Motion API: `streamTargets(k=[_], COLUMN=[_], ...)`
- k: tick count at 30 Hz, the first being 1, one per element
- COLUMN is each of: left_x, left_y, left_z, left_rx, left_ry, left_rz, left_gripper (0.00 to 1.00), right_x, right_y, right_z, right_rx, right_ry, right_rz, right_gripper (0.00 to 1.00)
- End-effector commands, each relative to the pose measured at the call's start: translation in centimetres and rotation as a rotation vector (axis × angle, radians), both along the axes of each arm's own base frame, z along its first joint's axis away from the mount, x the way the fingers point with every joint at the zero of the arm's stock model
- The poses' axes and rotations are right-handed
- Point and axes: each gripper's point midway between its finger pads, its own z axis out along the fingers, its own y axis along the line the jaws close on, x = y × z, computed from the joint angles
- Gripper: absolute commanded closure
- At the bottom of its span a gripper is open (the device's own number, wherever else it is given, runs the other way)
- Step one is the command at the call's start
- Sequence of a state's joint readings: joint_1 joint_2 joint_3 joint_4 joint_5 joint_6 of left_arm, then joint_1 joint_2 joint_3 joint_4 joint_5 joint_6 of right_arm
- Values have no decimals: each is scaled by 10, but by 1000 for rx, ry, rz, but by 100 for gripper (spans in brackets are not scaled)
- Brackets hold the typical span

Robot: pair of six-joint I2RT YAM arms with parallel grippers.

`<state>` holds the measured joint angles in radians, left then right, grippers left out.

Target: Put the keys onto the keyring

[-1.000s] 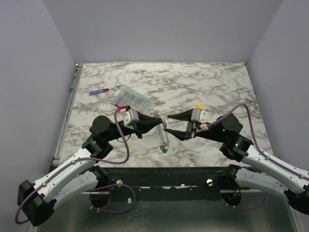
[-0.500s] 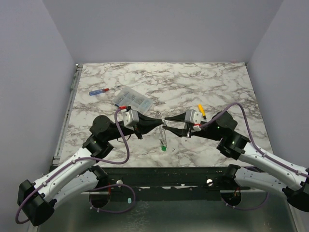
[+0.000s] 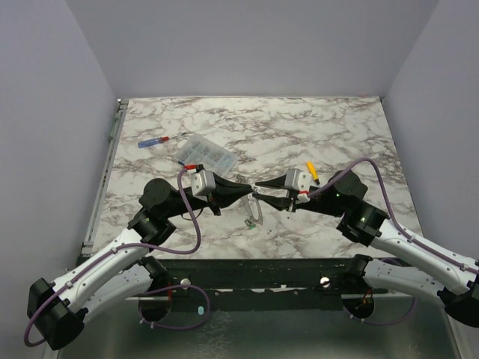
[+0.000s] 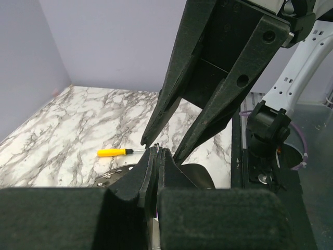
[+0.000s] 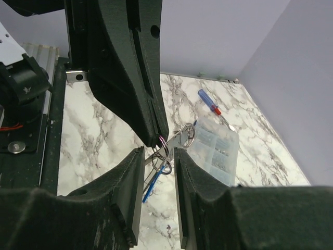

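My left gripper [image 3: 250, 193] is shut on the keyring [image 5: 165, 150], a thin wire loop pinched at its tip; the wire shows just above the closed tips in the left wrist view [image 4: 156, 149]. The ring hangs down over the table [image 3: 255, 210]. Keys hang from it: a silver key [image 5: 183, 136], a blue-tagged one [image 5: 152, 183] and a green one [image 3: 249, 223]. My right gripper [image 5: 157, 156] is open, its two fingers [image 5: 130, 177] flanking the ring and keys without visibly clamping them. It faces the left gripper tip to tip [image 3: 260, 192].
A clear compartment box [image 3: 205, 153] lies behind the left arm, a red-and-blue screwdriver [image 3: 159, 140] beyond it. A yellow-handled screwdriver [image 3: 310, 170] lies beside the right wrist. The marble table [image 3: 299, 127] extends back to the far walls.
The right gripper has moved left and narrowed, its fingers now on either side of the hanging ring. The ring and green key have swung slightly up and left. The left gripper has held still.
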<state>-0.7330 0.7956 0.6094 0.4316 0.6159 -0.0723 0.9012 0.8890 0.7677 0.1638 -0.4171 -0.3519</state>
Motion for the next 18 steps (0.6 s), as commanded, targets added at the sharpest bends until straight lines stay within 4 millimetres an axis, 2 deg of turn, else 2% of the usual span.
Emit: streamTargets(k=[1, 11, 15, 18], left_x=[-10, -12, -13, -13], left_y=[2, 2, 2, 2], left_z=[25, 26, 25, 26], left_rx=[-59, -60, -59, -60], left_ry=[-64, -70, -68, -68], left_rz=[-39, -49, -51, -52], left_gripper=[100, 100, 100, 100], right_x=[6, 10, 15, 12], right_y=[-6, -8, -17, -18], right_z=[5, 5, 18, 20], right_rx=[-24, -51, -18, -19], right_ry=[-13, -14, -33, -39], right_rz=[-43, -68, -122, -111], right_gripper=[65, 65, 65, 65])
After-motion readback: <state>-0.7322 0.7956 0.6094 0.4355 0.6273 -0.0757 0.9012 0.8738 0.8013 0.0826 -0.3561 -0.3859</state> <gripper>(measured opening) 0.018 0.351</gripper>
